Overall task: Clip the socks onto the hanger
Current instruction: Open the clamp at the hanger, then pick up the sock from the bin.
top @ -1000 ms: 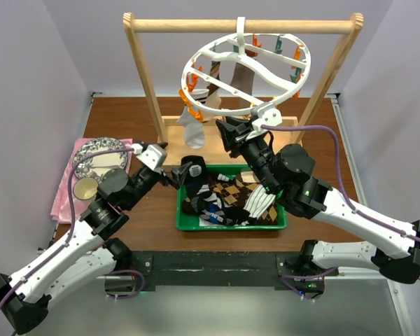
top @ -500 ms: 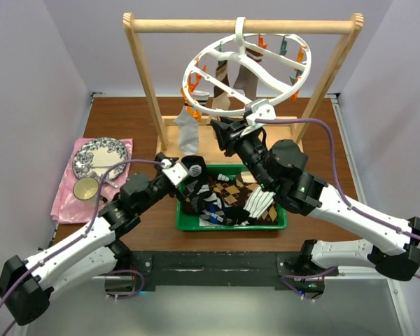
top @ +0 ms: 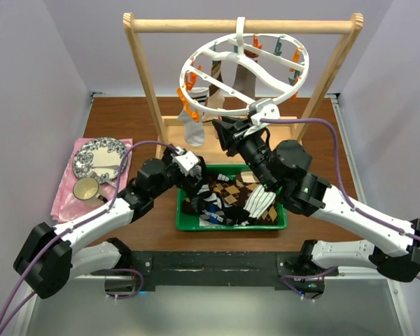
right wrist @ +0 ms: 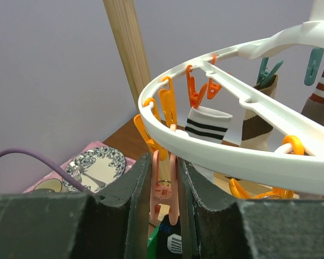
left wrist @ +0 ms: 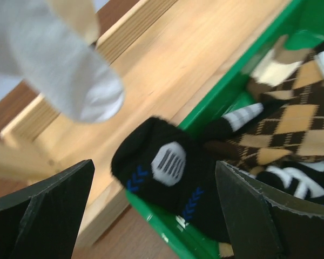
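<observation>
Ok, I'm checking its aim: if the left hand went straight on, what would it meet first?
Probably the black sock with blue chevrons, draped over the green bin's rim; depth is unclear.

Right gripper point(top: 222, 131) is up under the white hanger point(top: 196, 54) at its near rim, beside the orange pegs point(top: 187, 105). Left gripper point(top: 190, 166) hangs low at the green tray point(top: 231, 225), back-left corner, over the heaped socks point(top: 227, 199). A few more dangle from the hanger. Plate point(top: 99, 155) and cup point(top: 86, 187) sit on pink cloth point(top: 64, 199).
</observation>
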You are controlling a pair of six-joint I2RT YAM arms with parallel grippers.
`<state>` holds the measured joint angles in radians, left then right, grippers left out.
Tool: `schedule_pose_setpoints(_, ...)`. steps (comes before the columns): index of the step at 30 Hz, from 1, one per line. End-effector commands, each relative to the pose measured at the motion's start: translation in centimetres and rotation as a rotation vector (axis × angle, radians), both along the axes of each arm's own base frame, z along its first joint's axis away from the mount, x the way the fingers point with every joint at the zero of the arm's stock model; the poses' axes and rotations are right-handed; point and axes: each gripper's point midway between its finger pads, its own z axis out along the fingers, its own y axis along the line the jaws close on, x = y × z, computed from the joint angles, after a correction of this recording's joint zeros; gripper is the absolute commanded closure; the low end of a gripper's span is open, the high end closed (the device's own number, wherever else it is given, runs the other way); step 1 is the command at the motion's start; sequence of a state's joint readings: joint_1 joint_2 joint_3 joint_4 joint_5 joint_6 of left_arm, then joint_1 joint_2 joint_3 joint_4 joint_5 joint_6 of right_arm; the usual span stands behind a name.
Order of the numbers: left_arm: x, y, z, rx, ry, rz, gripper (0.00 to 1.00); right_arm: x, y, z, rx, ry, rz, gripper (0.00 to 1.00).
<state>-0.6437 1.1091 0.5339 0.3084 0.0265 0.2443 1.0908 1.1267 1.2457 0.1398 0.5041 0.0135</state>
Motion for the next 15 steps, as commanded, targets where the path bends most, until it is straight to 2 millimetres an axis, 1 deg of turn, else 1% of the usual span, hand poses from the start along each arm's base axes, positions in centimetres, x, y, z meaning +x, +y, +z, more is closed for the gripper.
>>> schedule_pose_setpoints(1, -3.6, -4.2, 2.0, 0.042, -0.070, -0.389, 0.00, -1.2, 0.1, 1.0, 0.030, 0.003, 0.059, 1.00)
schedule_pose_setpoints(2, -4.4, -4.6, 1.6, 0.065, -0.063, -0.441, 0.00, -1.2, 0.1, 1.0, 0.029, 0.005, 0.060, 1.00)
schedule_pose_setpoints(3, -5.3, -4.8, 0.8, 0.113, -0.079, -0.515, 0.00, -1.2, 0.0, 0.9, 0.030, 0.007, 0.056, 1.00)
schedule_pose_setpoints(4, -6.1, -4.6, -0.3, 0.152, -0.054, -0.545, 0.00, -1.1, 0.0, 0.8, 0.031, 0.010, 0.055, 1.00)
schedule_pose_setpoints(5, -6.7, -4.7, -1.0, 0.180, -0.053, -0.566, 0.00, -1.2, 0.0, 0.9, 0.032, 0.010, 0.055, 1.00)
schedule_pose_setpoints(8, -7.6, -4.6, -2.4, 0.231, -0.048, -0.586, 0.00, -1.1, -0.1, 0.7, 0.038, 0.016, 0.049, 1.00)
schedule_pose_setpoints(11, -8.5, -5.0, -3.0, 0.229, -0.045, -0.609, 0.00, -1.0, -0.1, 0.7, 0.042, 0.020, 0.046, 1.00)
schedule_pose_setpoints(13, -8.5, -5.4, -2.7, 0.217, -0.071, -0.601, 0.00, -1.0, 0.0, 0.7, 0.042, 0.021, 0.048, 1.00)
schedule_pose_setpoints(15, -9.0, -5.7, -3.0, 0.234, -0.093, -0.624, 0.00, -0.9, 0.1, 0.6, 0.039, 0.023, 0.046, 1.00)
